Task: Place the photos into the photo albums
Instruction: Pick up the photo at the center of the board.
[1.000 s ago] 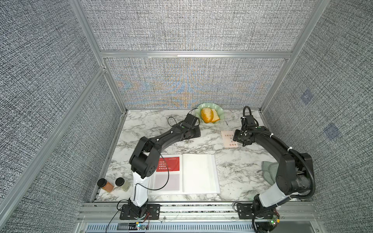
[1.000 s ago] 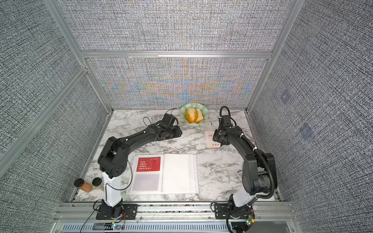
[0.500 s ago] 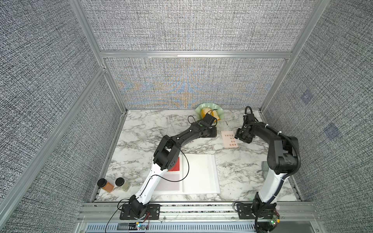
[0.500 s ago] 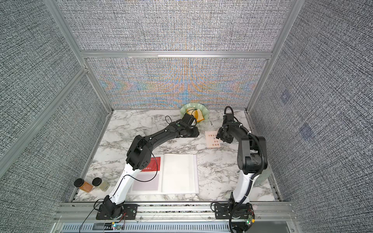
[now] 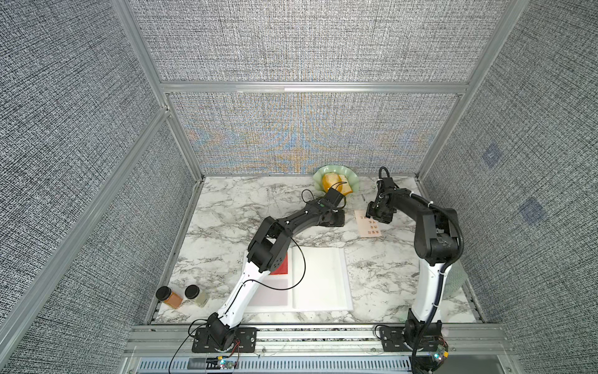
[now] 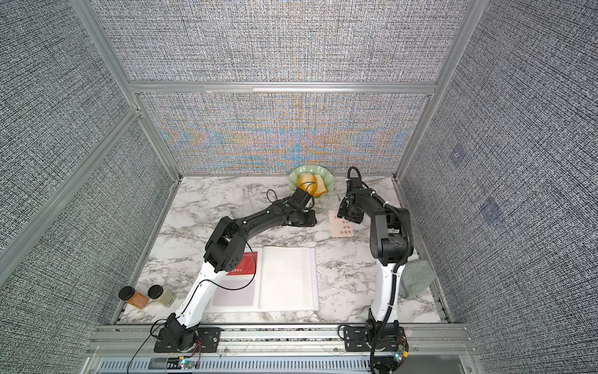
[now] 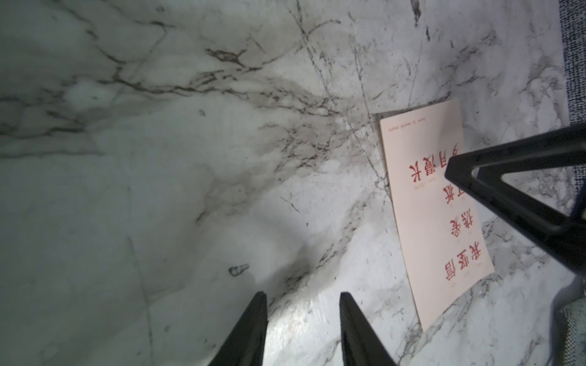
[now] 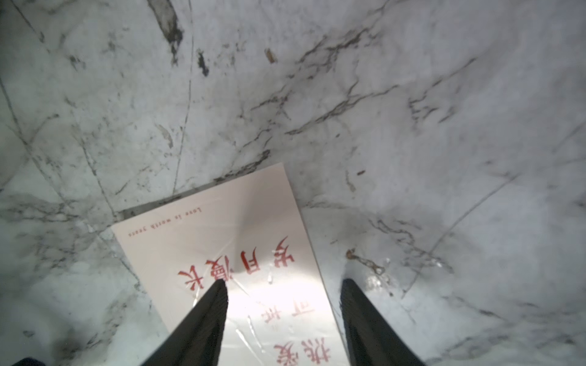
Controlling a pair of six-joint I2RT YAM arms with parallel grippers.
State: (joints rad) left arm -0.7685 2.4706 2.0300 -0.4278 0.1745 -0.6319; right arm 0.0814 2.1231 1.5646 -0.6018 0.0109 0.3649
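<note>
Lower than a second ago, the left gripper [image 7: 302, 294] hangs parted, empty. Beyond the open photo album [image 5: 320, 278], the cream photo [image 5: 369, 226] lies flat on marble [image 8: 412, 126], the right gripper [image 8: 283, 281] spread astride its edge. Thin, light and slick, it probably wants an edge pinch.

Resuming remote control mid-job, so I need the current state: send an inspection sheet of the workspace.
Surface: white grey-veined marble tabletop, small stains.
Job's things: cream rectangular card with red characters, flat on marble; open white-paged album holding a red card.
Clutter: green scalloped dish with orange food; two black-lidded glass jars; green-grey cloth.
Grippers: left gripper, jaws open, empty; right gripper, jaws open, straddling the cream card's edge.
Cables: black cable loops over the album.
Surroundings: grey woven wall panels, aluminium frame.
</note>
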